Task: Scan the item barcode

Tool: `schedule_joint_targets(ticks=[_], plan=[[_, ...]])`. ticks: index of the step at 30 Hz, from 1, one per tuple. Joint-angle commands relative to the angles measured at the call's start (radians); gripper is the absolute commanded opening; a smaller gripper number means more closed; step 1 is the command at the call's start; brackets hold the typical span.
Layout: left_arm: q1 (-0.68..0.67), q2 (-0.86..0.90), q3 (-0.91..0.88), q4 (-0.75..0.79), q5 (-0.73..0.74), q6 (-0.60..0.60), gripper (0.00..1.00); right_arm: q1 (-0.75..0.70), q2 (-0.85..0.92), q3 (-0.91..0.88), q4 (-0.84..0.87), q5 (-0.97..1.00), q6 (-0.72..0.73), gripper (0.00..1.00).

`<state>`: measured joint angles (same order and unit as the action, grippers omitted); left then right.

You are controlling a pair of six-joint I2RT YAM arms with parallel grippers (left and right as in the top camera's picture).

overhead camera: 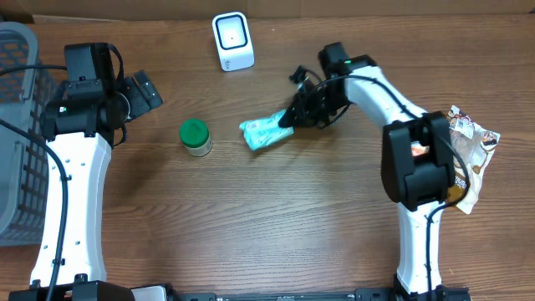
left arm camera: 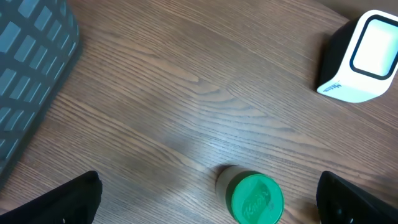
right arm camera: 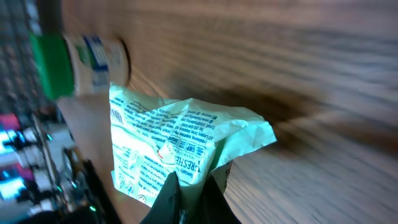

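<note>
1. My right gripper [overhead camera: 294, 117] is clenched on the near edge of the pale green packet [overhead camera: 266, 131]; in the wrist view the two fingertips [right arm camera: 186, 198] pinch one crumpled corner, and the rest of the packet fans out ahead of them
2. I judge the grip sits on the corner so that the printed face stays uncovered for the scanner [overhead camera: 232, 40], which stands off to one side of the fingers, well apart from the packet
3. The packet's long axis runs roughly in line with the fingers; its free end points away from the tool, toward the green-lidded jar [overhead camera: 196, 137] just beyond it
4. Its printed side faces my wrist camera, not the scanner window; I cannot pick out a barcode in the small print
5. I cannot tell whether the packet rests on the table [overhead camera: 276, 217] or hangs just clear of it
6. My left gripper [overhead camera: 144, 92] is released, jaws spread wide and holding nothing, parked out of the way, with the jar in front of it and the basket [overhead camera: 17, 125] to its side
7. My reading: the pickup is made, and a turn toward the scanner is what remains
</note>
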<state>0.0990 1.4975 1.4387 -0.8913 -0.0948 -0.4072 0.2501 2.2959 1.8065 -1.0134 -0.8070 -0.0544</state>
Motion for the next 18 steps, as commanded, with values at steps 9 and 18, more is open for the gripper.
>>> schedule_joint_targets(ticks=[9,18], plan=[[0.003,0.008,-0.001,0.003,-0.013,0.026,1.0,-0.056,-0.399,0.04,0.003,0.047,0.159,0.04],[0.003,0.008,-0.001,0.003,-0.013,0.026,1.0,-0.056,-0.559,0.04,-0.029,0.047,0.234,0.04]])
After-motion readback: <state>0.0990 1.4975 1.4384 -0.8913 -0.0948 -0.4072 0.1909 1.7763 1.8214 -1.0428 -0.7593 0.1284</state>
